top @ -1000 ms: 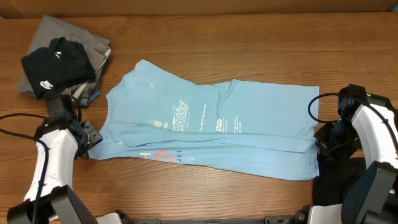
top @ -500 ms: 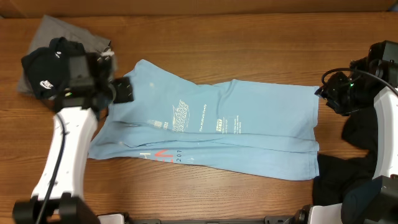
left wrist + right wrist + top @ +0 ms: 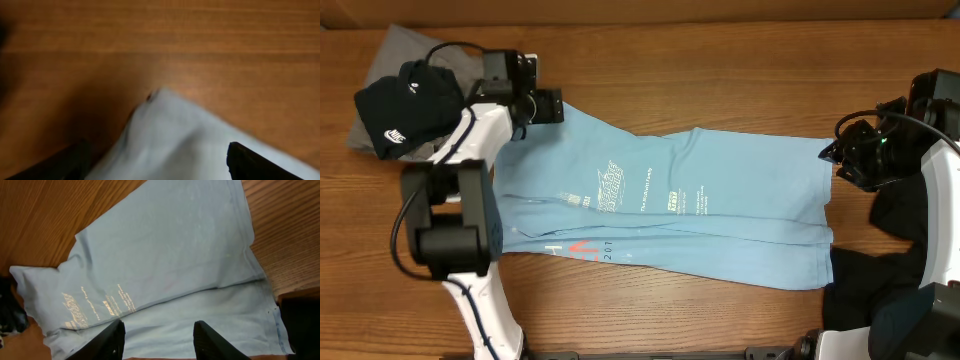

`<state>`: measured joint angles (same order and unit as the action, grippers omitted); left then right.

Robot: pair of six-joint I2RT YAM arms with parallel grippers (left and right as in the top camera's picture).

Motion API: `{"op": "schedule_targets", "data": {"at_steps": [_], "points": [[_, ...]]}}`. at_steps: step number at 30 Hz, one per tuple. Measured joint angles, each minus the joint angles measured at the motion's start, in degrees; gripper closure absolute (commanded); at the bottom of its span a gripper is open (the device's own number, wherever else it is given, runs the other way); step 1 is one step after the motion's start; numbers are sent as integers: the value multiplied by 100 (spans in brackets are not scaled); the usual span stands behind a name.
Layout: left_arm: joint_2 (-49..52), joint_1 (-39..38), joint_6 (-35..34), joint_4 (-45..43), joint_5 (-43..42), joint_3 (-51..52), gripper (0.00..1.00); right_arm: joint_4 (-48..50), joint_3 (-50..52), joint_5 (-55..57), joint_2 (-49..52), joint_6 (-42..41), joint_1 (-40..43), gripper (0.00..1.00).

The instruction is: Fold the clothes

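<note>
Left hand [image 3: 159,163], near to far. Its two fingers [image 3: 67,162] stand wide apart and hold nothing. Between them, and running a little ahead of the tips, lies one pointed corner [image 3: 159,96] of the light blue T-shirt [image 3: 700,200]. The cloth rests slack on the worktop [image 3: 720,60], and the view is too blurred to tell whether either finger touches it. Beyond the corner there is only bare wood. To the hand's outer side, near but apart, sit a black T-shirt [image 3: 405,110] with a white logo and, under it, a grey garment [image 3: 415,45].

Right hand [image 3: 160,341], near to far. The fingers [image 3: 111,340] are parted about halfway and empty, and the hand hovers above the cloth rather than on it. Directly below and ahead lies the hemmed end of the same shirt. From there the body, with its pale printed text, stretches away from this hand toward the other arm. Behind the hand, by its own arm, lies a heap of black cloth [image 3: 865,285].

Governing relation. The shirt's long axis runs from one hand to the other, sloping slightly across the worktop. Each hand stands at one far-side corner, the left already astride its corner and the right just outside its own. Neither arm is clearly nearer to the garment's middle, so the coming move looks like a paired pinch of the two far corners. A fold drawn back toward the robot, along that long axis, would likely follow.
</note>
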<state>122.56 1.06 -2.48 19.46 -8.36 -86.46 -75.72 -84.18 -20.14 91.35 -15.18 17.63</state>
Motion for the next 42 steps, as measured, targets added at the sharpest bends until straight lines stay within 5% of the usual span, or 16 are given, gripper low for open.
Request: {"op": "schedule_targets", "data": {"at_steps": [4, 6, 8, 12, 20, 24, 31, 33, 40, 42], "points": [[514, -127, 42, -319, 37, -157, 25, 24, 0, 0, 0, 0, 0, 52], [588, -160, 98, -365, 9, -254, 59, 142, 0, -2, 0, 2, 0, 52], [619, -173, 116, -350, -35, -280, 78, 317, 0, 13, 0, 4, 0, 52], [619, -170, 122, -59, -120, -334, 96, 796, -2, 140, 0, 22, 0, 52], [17, -168, 116, 1058, 136, -345, 96, 1849, -26, 501, 651, 15, 0, 59], [-1051, -168, 116, 1401, 304, -348, 96, 2597, -26, 837, 1652, -9, 0, 47], [-1467, -168, 114, 1779, 350, -348, 96, 3530, -26, 1392, 2693, 20, 0, 46], [-1467, -168, 114, 1794, 350, -348, 96, 3600, -26, 1447, 2909, 20, 0, 51], [-1467, -168, 114, 1827, 369, -348, 95, 3582, -103, 1366, 3069, 42, -11, 96], [-1467, -168, 111, 1838, 411, -348, 95, 3486, -116, 1281, 3082, 4, -11, 96]]}}
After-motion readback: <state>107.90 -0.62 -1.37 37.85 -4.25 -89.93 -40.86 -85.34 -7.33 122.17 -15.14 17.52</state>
